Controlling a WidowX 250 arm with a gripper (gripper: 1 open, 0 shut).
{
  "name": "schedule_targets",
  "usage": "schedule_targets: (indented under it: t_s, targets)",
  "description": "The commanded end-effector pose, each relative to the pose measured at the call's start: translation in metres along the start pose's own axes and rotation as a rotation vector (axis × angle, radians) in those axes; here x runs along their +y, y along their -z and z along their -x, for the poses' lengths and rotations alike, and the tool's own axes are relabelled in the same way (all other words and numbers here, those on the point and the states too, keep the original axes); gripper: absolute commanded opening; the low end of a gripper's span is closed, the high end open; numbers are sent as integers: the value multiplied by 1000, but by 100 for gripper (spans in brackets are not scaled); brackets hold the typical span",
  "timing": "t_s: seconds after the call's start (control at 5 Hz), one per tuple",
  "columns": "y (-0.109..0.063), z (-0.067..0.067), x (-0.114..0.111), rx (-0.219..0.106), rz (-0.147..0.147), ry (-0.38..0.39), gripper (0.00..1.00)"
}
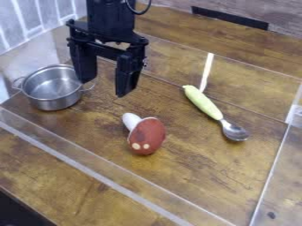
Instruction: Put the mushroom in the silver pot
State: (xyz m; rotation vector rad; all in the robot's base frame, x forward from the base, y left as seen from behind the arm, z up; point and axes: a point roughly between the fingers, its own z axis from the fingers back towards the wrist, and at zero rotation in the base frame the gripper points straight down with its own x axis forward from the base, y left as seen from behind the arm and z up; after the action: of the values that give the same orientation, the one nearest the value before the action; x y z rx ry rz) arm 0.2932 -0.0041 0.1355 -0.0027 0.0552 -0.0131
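The mushroom (145,134) lies on its side near the middle of the wooden table, reddish-brown spotted cap toward the camera and white stem pointing back left. The silver pot (51,87) stands at the left, round, shiny and holding nothing. My black gripper (104,81) hangs pointing straight down between them, behind and to the left of the mushroom and just right of the pot. Its two fingers stand wide apart with nothing between them.
A green-handled spoon (213,109) with a metal bowl lies to the right of the mushroom. A white stick (207,72) stands up behind it. Clear low walls (71,148) border the table at the front and right sides.
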Motion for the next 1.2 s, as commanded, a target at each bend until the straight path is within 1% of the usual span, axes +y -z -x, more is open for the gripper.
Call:
schedule_targets:
  t_s: [0.0,0.2,0.6,1.0]
  targets:
    - [11,-1,-3,13,5,-5,100]
    - [23,-7,-13,-8,15,-15,100]
    - [52,-21,-29,-43,47,-19,100]
    - [73,-32,-35,-57,69,-21,100]
